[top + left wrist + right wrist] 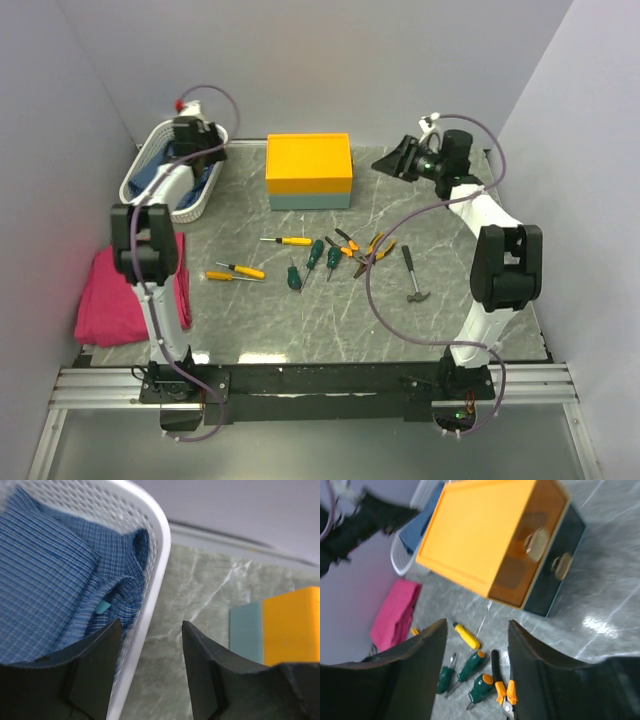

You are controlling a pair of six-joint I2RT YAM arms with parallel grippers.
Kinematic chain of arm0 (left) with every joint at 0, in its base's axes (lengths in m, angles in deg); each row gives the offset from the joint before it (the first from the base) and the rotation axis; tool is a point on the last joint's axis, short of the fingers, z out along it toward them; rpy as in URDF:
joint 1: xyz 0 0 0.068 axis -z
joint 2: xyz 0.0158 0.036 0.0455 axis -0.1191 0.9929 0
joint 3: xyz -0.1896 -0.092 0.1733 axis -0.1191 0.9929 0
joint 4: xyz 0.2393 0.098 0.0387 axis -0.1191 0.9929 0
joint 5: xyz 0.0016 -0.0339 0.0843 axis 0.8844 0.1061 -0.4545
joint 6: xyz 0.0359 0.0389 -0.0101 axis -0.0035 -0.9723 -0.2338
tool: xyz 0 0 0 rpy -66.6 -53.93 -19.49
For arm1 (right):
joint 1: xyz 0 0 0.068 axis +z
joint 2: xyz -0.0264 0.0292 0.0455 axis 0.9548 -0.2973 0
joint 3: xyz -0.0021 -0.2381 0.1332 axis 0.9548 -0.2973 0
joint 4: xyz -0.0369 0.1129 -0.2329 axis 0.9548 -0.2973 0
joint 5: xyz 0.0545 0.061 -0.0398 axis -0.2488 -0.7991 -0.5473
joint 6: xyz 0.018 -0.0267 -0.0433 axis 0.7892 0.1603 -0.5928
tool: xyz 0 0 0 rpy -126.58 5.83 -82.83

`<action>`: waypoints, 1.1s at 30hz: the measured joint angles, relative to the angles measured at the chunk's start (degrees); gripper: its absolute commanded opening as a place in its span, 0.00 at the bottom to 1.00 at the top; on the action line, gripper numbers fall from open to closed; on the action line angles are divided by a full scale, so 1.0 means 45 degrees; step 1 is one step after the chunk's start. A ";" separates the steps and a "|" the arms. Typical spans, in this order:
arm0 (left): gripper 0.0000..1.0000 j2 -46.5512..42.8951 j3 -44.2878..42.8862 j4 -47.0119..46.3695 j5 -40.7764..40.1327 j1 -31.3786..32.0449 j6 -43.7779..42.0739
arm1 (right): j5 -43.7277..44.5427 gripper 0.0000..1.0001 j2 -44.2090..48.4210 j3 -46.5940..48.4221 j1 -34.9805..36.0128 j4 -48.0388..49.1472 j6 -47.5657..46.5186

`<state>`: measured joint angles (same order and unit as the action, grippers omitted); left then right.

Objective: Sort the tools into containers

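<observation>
The tools lie loose on the table: yellow-handled screwdrivers (285, 240) (236, 272), green-handled screwdrivers (315, 255), orange-handled pliers (372, 250) and a black-handled hammer (413, 275). The orange-topped, blue-grey box (309, 170) stands at the back centre. The white perforated basket (205, 195) is at the back left. My left gripper (205, 150) is open and empty over the basket's rim (155, 555). My right gripper (387, 162) is open and empty, raised to the right of the box (480, 535). Below it lie a yellow screwdriver (467, 636), green screwdrivers (470, 666) and pliers (502, 690).
A blue checked cloth (50, 580) fills the basket. A folded pink cloth (130, 295) lies at the left edge, beside the left arm. The box has two round knobs (536, 544) on its right side. Grey walls close in the back and both sides.
</observation>
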<state>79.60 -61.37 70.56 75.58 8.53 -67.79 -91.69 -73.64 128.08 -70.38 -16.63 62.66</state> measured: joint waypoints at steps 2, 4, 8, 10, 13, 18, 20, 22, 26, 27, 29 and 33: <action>0.53 -0.0899 0.0432 0.0092 0.0321 -0.0427 -0.0019 | -0.0155 0.69 -0.0204 0.0087 -0.0471 0.0461 0.0729; 0.48 -0.1705 0.0554 0.0180 0.1229 -0.0597 -0.0058 | -0.0437 0.73 -0.0699 0.0359 -0.0612 0.0850 0.1379; 0.04 -0.2778 0.0554 0.0277 0.3589 -0.0194 -0.0364 | -0.0758 0.73 -0.2050 0.0991 -0.0476 0.1598 0.2691; 0.01 -0.2943 0.0554 0.0398 0.4629 0.0126 -0.0554 | -0.0709 0.73 -0.2807 0.1355 -0.0393 0.1676 0.3167; 0.01 -0.2934 0.0680 0.0685 0.5644 0.0505 -0.0743 | -0.0510 0.73 -0.3725 0.1880 -0.0287 0.1724 0.3755; 0.01 -0.2783 0.0772 0.1200 0.6431 0.0758 -0.0840 | -0.0427 0.70 -0.4653 0.2608 -0.0126 0.1933 0.4420; 0.02 -0.2662 0.0782 0.1185 0.6625 0.0826 -0.0845 | -0.0423 0.69 -0.4979 0.3021 -0.0049 0.2191 0.4624; 0.02 -0.2492 0.0787 0.1195 0.6853 0.0942 -0.0845 | -0.0408 0.68 -0.5328 0.3444 0.0078 0.2365 0.4731; 0.02 -0.2040 0.0797 0.1234 0.6955 0.1292 -0.0889 | -0.0379 0.65 -0.5960 0.4061 0.0471 0.2511 0.4843; 0.01 -0.1943 0.0826 0.1268 0.6946 0.1394 -0.0962 | -0.0369 0.64 -0.6130 0.4216 0.0544 0.2535 0.4891; 0.01 -0.1851 0.0913 0.1307 0.6849 0.1613 -0.1171 | -0.0291 0.63 -0.6397 0.4401 0.0661 0.2531 0.5027; 0.01 -0.1836 0.0986 0.1452 0.6577 0.2181 -0.1705 | -0.0214 0.62 -0.6931 0.4911 0.0729 0.2637 0.5367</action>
<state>71.34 -56.93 77.09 105.17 18.35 -75.46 -92.65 -104.83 150.18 -67.10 -4.76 86.81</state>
